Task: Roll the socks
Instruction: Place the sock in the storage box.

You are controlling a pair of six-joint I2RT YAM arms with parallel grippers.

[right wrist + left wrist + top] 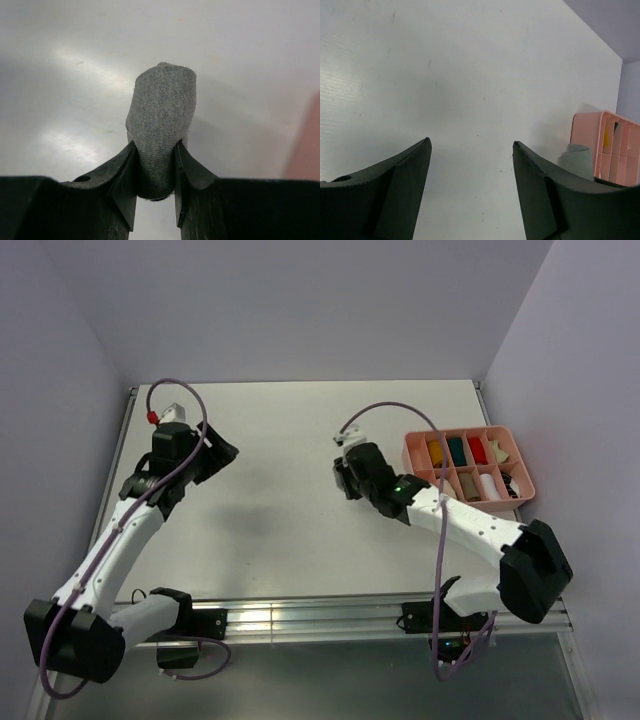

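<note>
- Right tool [155,150]: pressed in on the grey sock [162,110]. The fabric is pinched at its near end between the two inner faces, and nothing else is held.
- Left tool [470,145]: spread wide and empty, with only bare tabletop [290,420] seen between its fingers.
- Location of the sock: it is carried by the right arm, just left of the pink tray [410,450] and apart from it. The free end is clear of the tabletop.
- Long axis: the sock projects straight ahead out of the jaws, in line with the tool. It appears short and thick – judged to be folded or partly rolled, not laid out flat.
- Governing relation: the sock lies to the right of the left tool and well apart from it. In the left wrist view it is seen only at the right edge, beside the tray.
- Nearer arm: the right, which already has the grip. The left must be brought across the open tabletop before any contact is possible.
- Caution – the grip is taken at one end only, so the free end is expected to sag or unfold if the sock is swung quickly.
</note>
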